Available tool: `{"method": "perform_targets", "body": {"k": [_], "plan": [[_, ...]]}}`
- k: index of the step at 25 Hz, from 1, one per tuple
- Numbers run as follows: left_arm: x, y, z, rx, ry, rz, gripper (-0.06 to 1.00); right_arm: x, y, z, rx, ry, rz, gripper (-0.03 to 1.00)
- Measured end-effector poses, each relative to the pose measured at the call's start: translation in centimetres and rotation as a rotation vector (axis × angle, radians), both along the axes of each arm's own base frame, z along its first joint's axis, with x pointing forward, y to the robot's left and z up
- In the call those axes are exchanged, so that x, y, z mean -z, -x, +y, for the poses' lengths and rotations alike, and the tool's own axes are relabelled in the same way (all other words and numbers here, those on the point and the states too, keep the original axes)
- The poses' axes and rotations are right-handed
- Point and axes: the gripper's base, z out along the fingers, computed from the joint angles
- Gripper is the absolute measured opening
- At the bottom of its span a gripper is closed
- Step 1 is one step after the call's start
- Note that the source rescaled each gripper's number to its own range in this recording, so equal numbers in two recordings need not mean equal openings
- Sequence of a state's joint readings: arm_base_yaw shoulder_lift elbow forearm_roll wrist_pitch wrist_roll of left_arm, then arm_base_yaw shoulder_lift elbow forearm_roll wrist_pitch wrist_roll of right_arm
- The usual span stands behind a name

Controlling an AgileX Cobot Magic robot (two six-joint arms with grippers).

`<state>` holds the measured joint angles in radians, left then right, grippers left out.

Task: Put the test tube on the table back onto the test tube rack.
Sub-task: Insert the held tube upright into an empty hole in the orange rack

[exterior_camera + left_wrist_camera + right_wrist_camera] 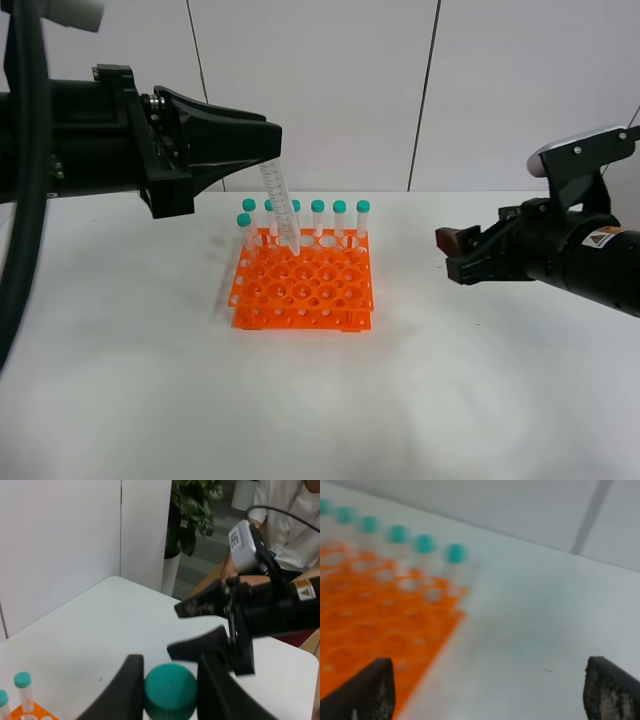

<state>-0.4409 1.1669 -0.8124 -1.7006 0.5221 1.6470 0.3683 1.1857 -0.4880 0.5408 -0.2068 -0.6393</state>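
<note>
My left gripper (270, 148) is shut on the test tube (281, 205), held by its teal cap (170, 690) between the two black fingers (125, 690). The tube hangs slightly tilted, and its conical tip is in the air well above the orange test tube rack (305, 292). Several other teal-capped tubes (340, 222) stand in the rack's back row. My right gripper (458, 256) is open and empty, hovering above the white table (480, 390) right of the rack. The rack shows blurred in the right wrist view (380, 630).
White wall panels stand behind the table. In the left wrist view the right arm (265, 612) is opposite me, with a person and a potted plant (192, 515) beyond the table's far edge. Two capped tubes (22, 687) show at the rack's corner.
</note>
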Motion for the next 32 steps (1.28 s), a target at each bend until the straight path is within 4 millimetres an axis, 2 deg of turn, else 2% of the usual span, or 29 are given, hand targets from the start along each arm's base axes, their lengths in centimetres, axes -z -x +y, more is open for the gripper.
{"method": "perform_targets", "body": {"k": [3,7,12,17,19,24,28,32], "plan": [[0.0,0.0,0.0,0.0,0.0,0.0,0.0,0.1,-0.5,-1.9,0.084,-0.007,0.022,0.94],[0.0,0.0,0.0,0.001,-0.003,-0.001,0.0,-0.2,-0.9,-3.1,0.086,-0.003,0.119,0.93],[0.1,0.0,0.0,0.006,-0.019,-0.009,0.0,-1.8,-1.6,-4.1,0.036,0.043,0.237,0.93],[0.1,0.0,0.0,0.006,-0.02,-0.009,0.0,-3.6,-2.0,-7.1,0.182,-0.025,0.363,0.93],[0.1,0.0,0.0,0.006,-0.02,-0.009,0.0,-4.3,-1.8,-8.3,0.229,-0.001,0.417,0.93],[0.1,0.0,0.0,0.006,-0.02,-0.009,0.0,-7.6,-2.4,-9.1,0.27,-0.017,0.391,0.93],[0.1,0.0,0.0,0.006,-0.02,-0.009,0.0,-11.0,-2.5,-8.4,0.188,-0.055,0.361,0.93],[0.1,0.0,0.0,0.006,-0.02,-0.009,0.0,-14.8,-1.3,-7.3,0.099,-0.106,0.265,0.93]]}}
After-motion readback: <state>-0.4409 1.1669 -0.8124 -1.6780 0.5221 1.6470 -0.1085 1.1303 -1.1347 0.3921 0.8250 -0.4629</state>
